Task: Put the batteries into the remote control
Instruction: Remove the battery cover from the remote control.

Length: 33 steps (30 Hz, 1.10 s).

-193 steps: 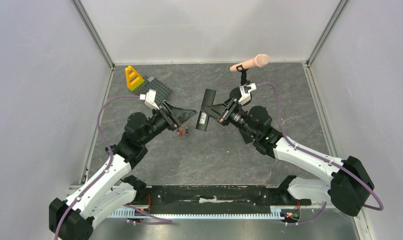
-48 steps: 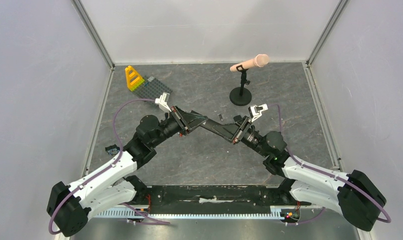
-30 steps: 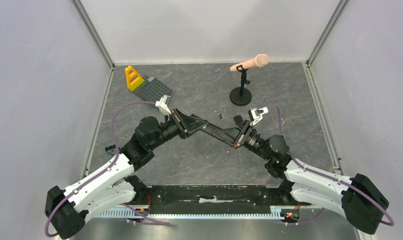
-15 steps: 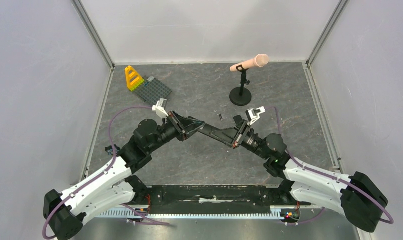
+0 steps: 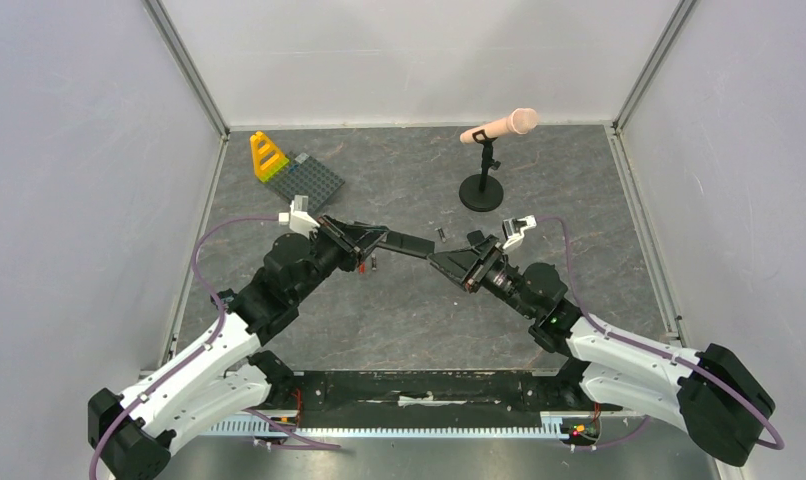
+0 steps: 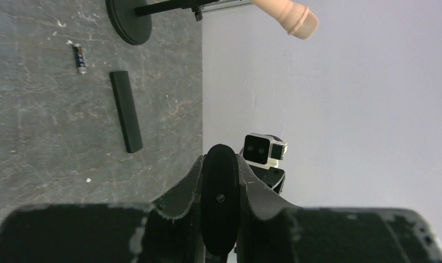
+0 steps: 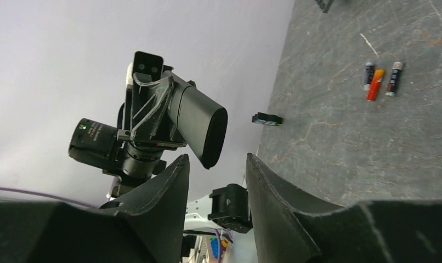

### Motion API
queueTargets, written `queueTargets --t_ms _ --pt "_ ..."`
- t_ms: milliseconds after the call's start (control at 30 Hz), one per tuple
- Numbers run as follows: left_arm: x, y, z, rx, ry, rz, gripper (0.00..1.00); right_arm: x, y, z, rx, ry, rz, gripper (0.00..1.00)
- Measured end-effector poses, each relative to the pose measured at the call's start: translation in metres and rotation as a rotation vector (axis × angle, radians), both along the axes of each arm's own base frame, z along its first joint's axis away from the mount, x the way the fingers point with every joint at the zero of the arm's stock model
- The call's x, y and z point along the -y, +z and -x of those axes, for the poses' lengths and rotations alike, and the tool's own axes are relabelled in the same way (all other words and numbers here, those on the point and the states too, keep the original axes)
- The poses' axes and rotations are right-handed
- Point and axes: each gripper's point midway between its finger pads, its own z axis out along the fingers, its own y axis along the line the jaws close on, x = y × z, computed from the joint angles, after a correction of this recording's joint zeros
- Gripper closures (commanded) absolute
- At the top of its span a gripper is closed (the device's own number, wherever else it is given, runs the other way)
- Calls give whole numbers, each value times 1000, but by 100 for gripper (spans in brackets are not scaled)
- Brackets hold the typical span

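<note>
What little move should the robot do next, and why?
Probably move the right fingers onto the free end of the remote control and close them on it. Those fingers stand open and empty, the left fingers are clamped on the remote control, and the batteries lie loose on the table.

Matt black plastic remote control; smooth-skinned batteries; rough, mottled grey stone-look table.
</note>
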Motion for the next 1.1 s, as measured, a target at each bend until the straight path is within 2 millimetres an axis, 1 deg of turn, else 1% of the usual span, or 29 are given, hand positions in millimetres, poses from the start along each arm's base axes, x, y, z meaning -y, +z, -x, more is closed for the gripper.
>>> queueTargets --t_ms 67,200,233,300,433,567,767,867,967,1100 --pt "-1 -5 -1 -4 6 -27 98 0 -4 -1 -7 -2 13 53" --pt "-3 -12 -1 -16 7 -63 98 -1 -10 -2 -13 -3 33 40" --pt "-3 -14 -1 -20 7 -69 98 -1 -11 -2 -12 -3 37 38" --pt "-3 -16 0 -29 5 -77 98 -2 -13 -3 -7 -4 48 37" --pt "-4 -21 1 -45 1 -90 98 -7 -15 -7 -6 4 66 37" --pt "-3 -25 2 -54 -8 -100 98 -15 -15 -10 -8 20 86 41" --pt "0 -29 4 -53 -29 -120 98 -17 -24 -9 -24 37 119 58" --pt "-1 -30 4 -45 -33 -133 98 -17 -30 -8 -39 42 140 64" --pt "-1 -33 3 -30 -40 -166 98 -16 -35 -7 -52 44 160 68" --pt "-2 -33 1 0 -46 -212 98 -14 -37 -5 -59 46 176 75"
